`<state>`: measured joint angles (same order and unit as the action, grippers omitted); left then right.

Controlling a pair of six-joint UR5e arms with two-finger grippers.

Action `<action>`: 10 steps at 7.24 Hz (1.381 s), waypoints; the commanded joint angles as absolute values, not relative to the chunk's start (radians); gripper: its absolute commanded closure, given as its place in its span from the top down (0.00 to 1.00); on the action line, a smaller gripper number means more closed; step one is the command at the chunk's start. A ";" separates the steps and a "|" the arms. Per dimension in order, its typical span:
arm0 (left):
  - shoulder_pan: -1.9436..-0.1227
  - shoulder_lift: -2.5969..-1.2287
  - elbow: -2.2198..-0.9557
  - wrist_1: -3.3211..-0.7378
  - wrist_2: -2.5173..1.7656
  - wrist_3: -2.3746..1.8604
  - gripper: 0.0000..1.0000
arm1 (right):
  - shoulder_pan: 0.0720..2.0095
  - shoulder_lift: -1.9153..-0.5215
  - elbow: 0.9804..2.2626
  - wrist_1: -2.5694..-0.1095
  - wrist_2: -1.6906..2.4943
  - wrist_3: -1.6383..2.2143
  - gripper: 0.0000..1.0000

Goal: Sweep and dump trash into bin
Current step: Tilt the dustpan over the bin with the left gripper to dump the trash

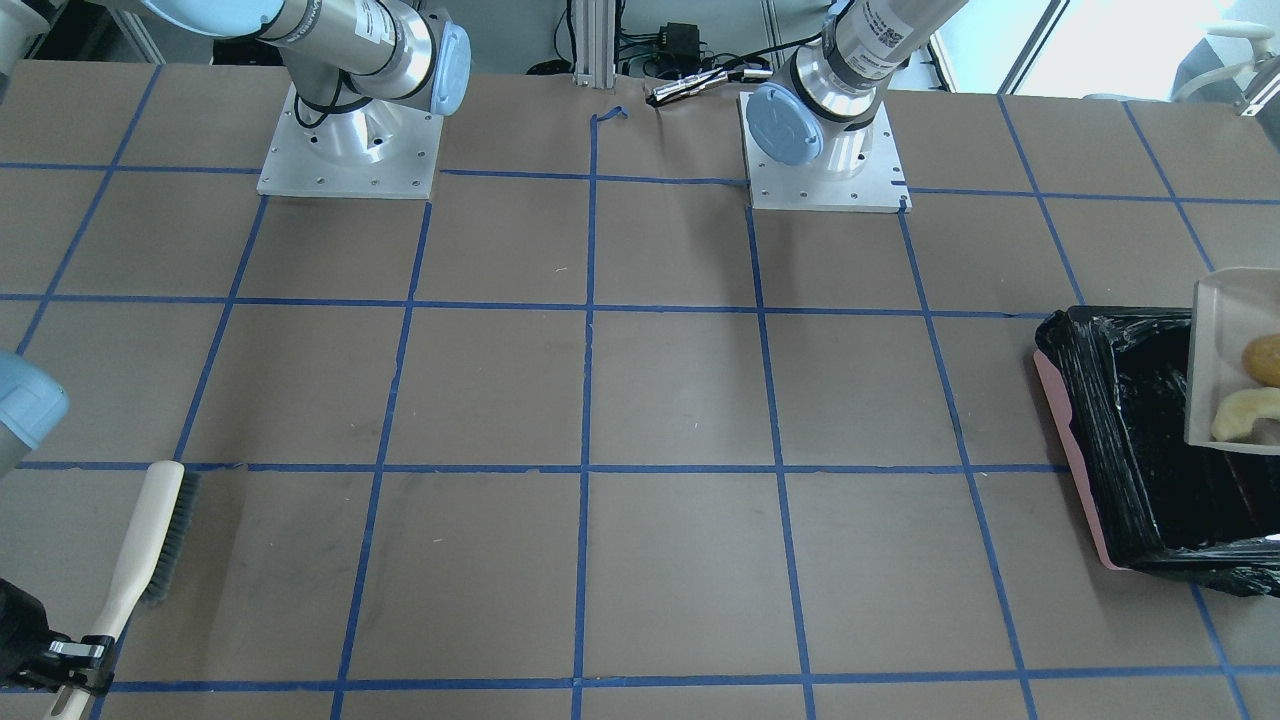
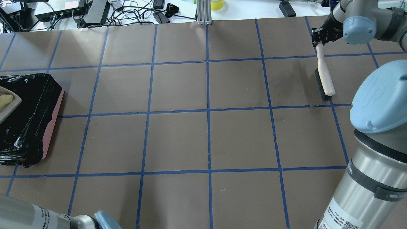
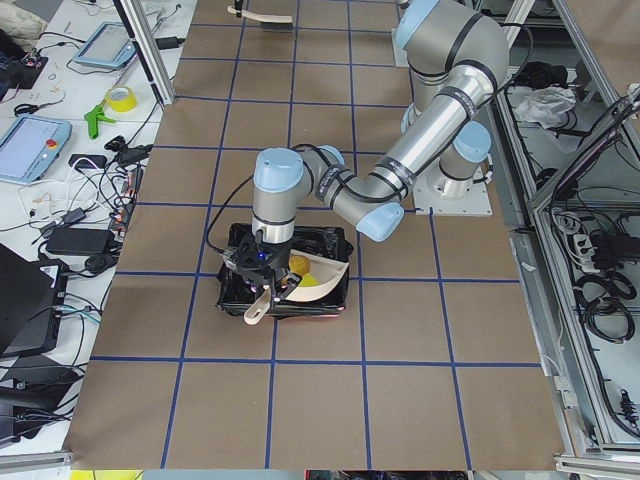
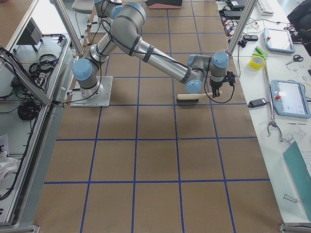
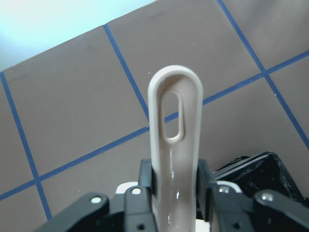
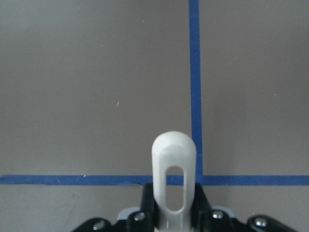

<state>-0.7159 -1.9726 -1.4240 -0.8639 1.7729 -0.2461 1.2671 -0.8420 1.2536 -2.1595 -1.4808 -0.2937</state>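
Beige dustpan (image 1: 1222, 330): held over the black-lined bin (image 1: 1120, 440), orange lump (image 1: 1265, 360) and cream crescent (image 1: 1245, 410) inside
Left gripper (image 5: 176, 181): clamped on dustpan handle
Right gripper (image 6: 174, 205): clenched around brush (image 2: 325, 76) handle, well apart from bin

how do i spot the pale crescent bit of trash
Find the black-lined pink bin at one end of the table. A beige dustpan hangs over it. Inside, the crescent is the pale curved piece beside the rounder orange lump.
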 commanded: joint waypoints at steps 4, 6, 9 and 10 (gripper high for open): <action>-0.803 -1.976 -1.520 -0.638 1.903 -0.302 0.00 | 1.267 -0.841 1.258 -2.155 -1.483 -0.296 0.61; -0.816 -1.979 -1.522 -0.597 1.914 -0.301 0.00 | 1.266 -0.850 1.258 -2.149 -1.483 -0.296 0.66; -0.816 -1.976 -1.525 -0.560 1.916 -0.284 0.00 | 1.269 -0.897 1.253 -2.093 -1.485 -0.288 0.69; -0.816 -1.961 -1.523 -0.548 1.917 -0.270 0.00 | 1.275 -0.944 1.250 -1.985 -1.483 -0.287 0.69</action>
<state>-0.8159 -1.9720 -1.5236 -0.5659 1.9160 -0.2831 1.2688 -0.8962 1.2543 -2.0835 -1.4845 -0.2893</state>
